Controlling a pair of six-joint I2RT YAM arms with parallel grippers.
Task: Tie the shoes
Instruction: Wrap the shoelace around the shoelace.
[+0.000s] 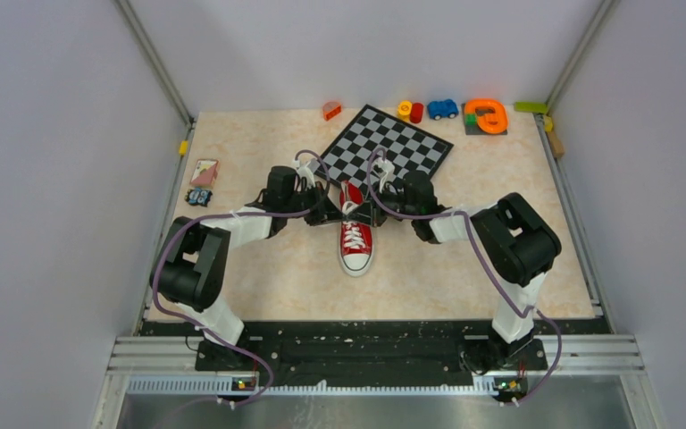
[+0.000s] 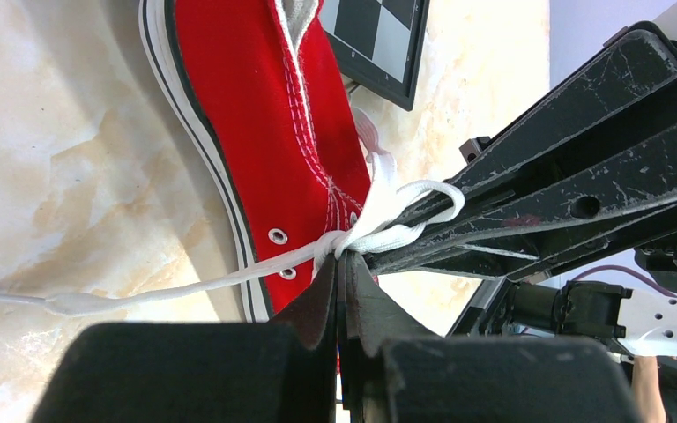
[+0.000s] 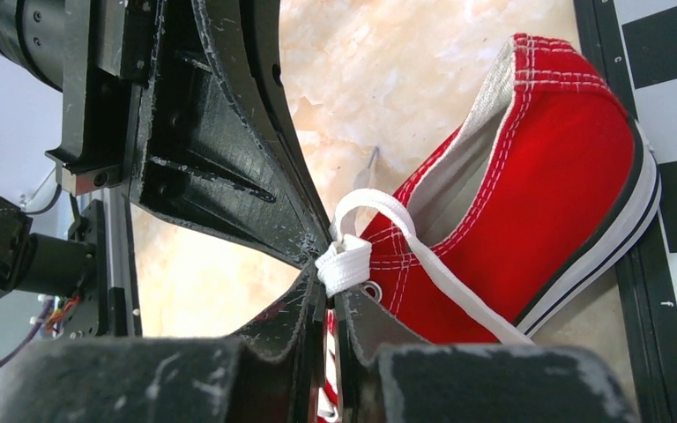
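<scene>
The red shoe (image 1: 356, 247) lies mid-table with its white toe cap toward the arms. Both grippers meet over its top eyelets. My left gripper (image 1: 336, 213) (image 2: 344, 257) is shut on the white lace (image 2: 403, 218) where its strands cross beside the shoe's red side (image 2: 264, 115). One loose lace end (image 2: 62, 304) trails across the table. My right gripper (image 1: 368, 213) (image 3: 331, 284) is shut on a folded bunch of lace (image 3: 345, 263) by the shoe's opening (image 3: 546, 194). A loop rises just above that bunch. The two grippers' tips nearly touch.
A checkerboard (image 1: 389, 143) lies just behind the shoe's heel, under the right wrist. Small toys line the back edge: an orange block (image 1: 331, 110), a blue car (image 1: 442, 108), an orange ring piece (image 1: 487, 116). A card (image 1: 204, 172) sits at the left edge.
</scene>
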